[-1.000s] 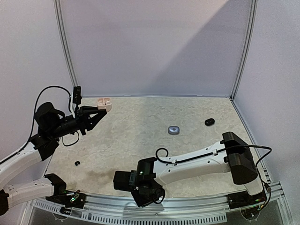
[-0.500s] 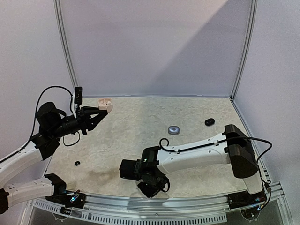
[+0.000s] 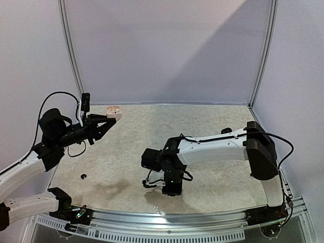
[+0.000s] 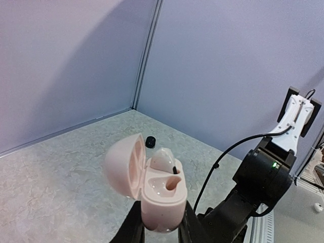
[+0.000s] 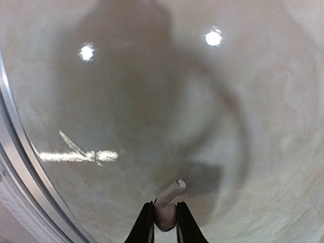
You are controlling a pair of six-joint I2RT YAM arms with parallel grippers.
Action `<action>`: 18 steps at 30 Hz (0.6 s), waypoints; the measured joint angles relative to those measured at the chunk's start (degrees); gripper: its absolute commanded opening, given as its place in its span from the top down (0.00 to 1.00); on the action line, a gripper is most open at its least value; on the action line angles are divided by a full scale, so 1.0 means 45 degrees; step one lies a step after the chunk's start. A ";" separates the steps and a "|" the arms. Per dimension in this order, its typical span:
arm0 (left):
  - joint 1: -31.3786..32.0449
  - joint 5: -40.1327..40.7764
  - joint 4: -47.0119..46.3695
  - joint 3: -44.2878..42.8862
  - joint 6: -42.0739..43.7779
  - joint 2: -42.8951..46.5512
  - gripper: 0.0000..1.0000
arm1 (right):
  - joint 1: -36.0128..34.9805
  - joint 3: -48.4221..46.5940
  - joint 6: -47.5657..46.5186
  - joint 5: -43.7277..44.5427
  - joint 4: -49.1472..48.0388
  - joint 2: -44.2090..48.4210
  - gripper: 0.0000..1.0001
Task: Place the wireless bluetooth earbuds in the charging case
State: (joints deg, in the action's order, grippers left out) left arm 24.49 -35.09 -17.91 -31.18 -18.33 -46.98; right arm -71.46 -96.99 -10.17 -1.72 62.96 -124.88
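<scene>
- The left end effector keeps the open pink charging case up high; one hole is empty.
- The right end effector pinches a white earbud and has swung from the counter edge toward the middle. That bud probably goes in next.

Beige marbled table carries a tiny black earbud near left and a dark case far right.

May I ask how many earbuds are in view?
4: white earbud in the pink case, second earbud in the right pincer, black earbuds on the table, left and right. More may be hidden.
</scene>
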 measured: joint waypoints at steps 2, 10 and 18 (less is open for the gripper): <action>-0.0034 0.0000 0.0049 -0.0034 0.0039 -0.0044 1.00 | 0.0083 0.0000 -0.1311 -0.0359 0.0160 0.0000 0.84; -0.0126 0.0000 0.0092 -0.0121 0.0160 -0.0243 1.00 | 0.0146 0.0000 -0.4843 -0.1103 0.1112 0.0000 0.69; -0.0146 0.0000 0.0155 -0.0165 0.0175 -0.0291 1.00 | 0.0175 -0.0010 -0.6717 -0.0656 0.1472 -0.0010 0.51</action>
State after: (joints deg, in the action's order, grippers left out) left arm 23.83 -35.09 -17.21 -31.92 -17.54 -48.29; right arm -70.67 -97.03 -40.40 -4.67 69.58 -124.92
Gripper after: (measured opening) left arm 0.206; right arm 0.470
